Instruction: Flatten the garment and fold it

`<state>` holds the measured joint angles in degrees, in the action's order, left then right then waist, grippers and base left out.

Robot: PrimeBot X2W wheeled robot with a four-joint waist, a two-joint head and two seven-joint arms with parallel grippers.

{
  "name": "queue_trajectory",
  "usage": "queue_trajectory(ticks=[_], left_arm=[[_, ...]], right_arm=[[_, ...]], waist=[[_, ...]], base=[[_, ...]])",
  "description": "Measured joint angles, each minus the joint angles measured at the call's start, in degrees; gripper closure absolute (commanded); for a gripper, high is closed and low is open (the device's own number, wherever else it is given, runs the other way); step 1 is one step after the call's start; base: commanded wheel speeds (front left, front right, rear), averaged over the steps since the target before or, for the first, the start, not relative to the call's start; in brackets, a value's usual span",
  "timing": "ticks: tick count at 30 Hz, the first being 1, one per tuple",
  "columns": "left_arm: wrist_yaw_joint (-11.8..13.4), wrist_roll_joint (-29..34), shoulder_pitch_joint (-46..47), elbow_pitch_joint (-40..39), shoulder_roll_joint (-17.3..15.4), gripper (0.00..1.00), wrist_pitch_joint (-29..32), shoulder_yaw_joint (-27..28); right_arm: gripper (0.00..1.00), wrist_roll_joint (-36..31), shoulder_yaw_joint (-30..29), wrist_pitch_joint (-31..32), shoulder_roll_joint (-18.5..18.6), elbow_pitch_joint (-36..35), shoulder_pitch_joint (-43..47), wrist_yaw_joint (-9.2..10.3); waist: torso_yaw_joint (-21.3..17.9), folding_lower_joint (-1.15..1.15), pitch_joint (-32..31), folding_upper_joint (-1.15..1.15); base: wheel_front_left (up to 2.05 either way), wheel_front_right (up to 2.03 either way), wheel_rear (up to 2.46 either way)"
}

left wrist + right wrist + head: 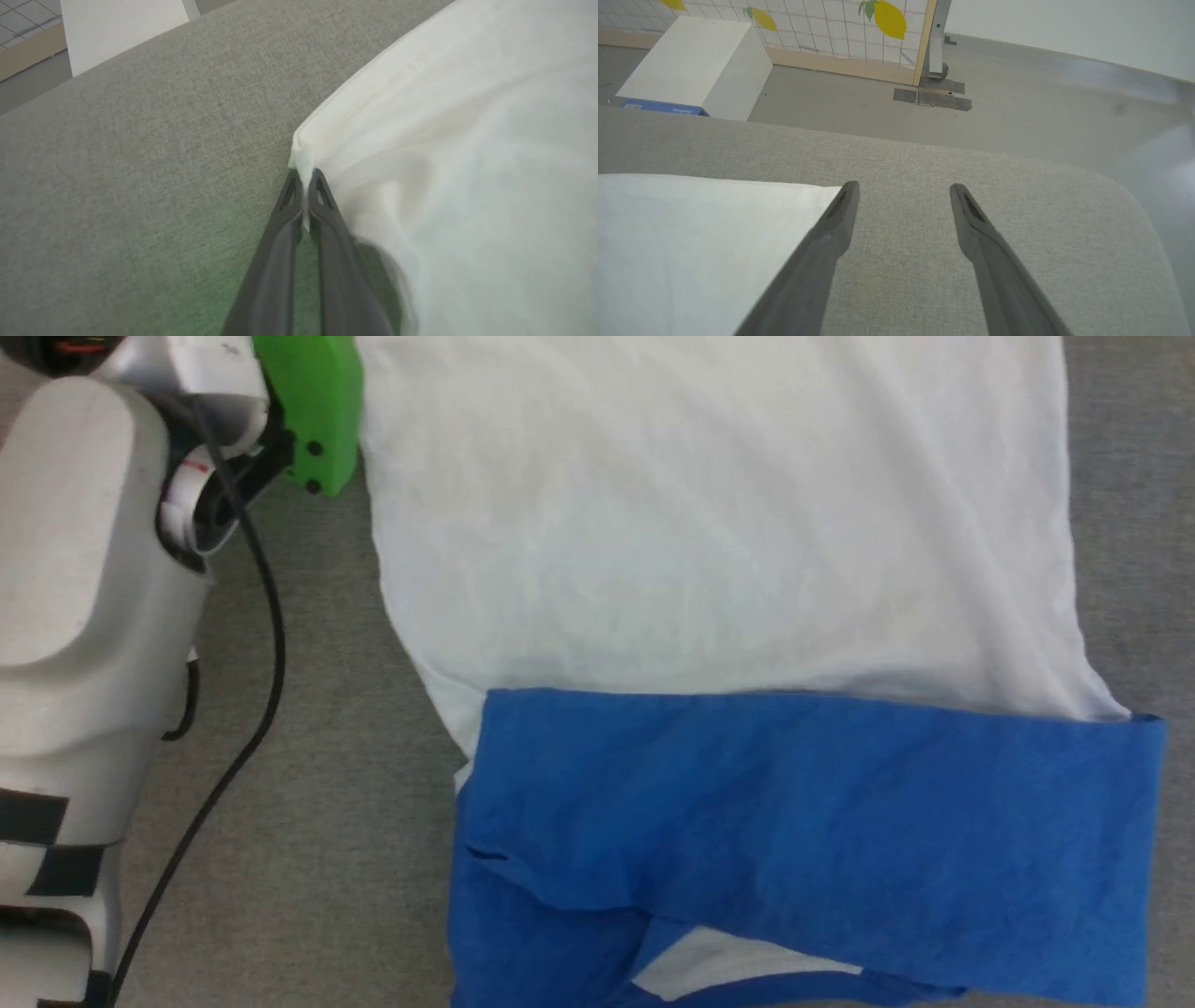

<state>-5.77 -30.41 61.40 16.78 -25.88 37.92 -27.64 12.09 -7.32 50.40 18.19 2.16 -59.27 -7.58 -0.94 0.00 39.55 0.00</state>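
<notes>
The shirt (719,523) lies spread on a grey cloth-covered surface (327,803). In the head view its white body fills the upper middle and right of the frame, and a blue sleeve (803,803) is folded as a broad band across the lower half. The left arm's pale forearm (84,569) stands along the left edge, with a green housing (313,401) at the upper left beside the shirt's side edge.

In the left wrist view the left gripper (304,179) is clamped on a white corner of the shirt at the centre of the frame. A small tuft of cloth pokes out between the closed fingertips. In the right wrist view the right gripper (903,191) has its fingers wide apart and holds nothing. The gap between them sits over bare grey surface, and the other white corner reaches only the finger toward the frame's left.

The step in hand looks like taking both corners of the white edge to stretch it flat. To do that well, the right gripper should shift toward the frame's left until the corner lies between its fingers. It should then go low enough to catch every layer of cloth and close well in from the edge. Both arms should then pull evenly and gently, because thin knit cloth stretches and can slip from a shallow pinch like the left one.
</notes>
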Motion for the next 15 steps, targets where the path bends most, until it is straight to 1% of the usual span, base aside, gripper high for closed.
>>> queue_trajectory(ticks=[3,6,8,15], left_arm=[[-0.2,0.0,0.8,0.3,1.1,1.00,-0.3,-0.9],[-0.5,0.0,1.5,0.6,2.1,1.00,-0.9,-1.5],[-0.6,0.0,1.9,0.9,2.5,1.00,-1.3,-1.9],[-1.2,-0.5,3.6,1.8,3.8,1.00,-3.0,-3.0]], right_arm=[[0.00,-1.2,0.9,1.7,-2.1,3.9,-0.6,0.00],[0.00,-1.9,2.1,2.1,-2.8,6.3,-0.9,0.00],[0.00,-2.7,2.8,2.0,-2.8,7.6,-0.9,0.00],[0.00,-5.2,2.6,1.3,-2.7,11.4,-1.1,0.00]], waist=[[1.6,0.00,0.5,0.00],[3.0,0.00,1.2,0.00],[3.9,0.00,1.8,0.00],[6.0,0.00,3.4,0.00]], base=[[0.00,0.00,0.00],[0.00,0.00,0.00],[0.00,0.00,0.00],[0.00,0.00,0.00]])
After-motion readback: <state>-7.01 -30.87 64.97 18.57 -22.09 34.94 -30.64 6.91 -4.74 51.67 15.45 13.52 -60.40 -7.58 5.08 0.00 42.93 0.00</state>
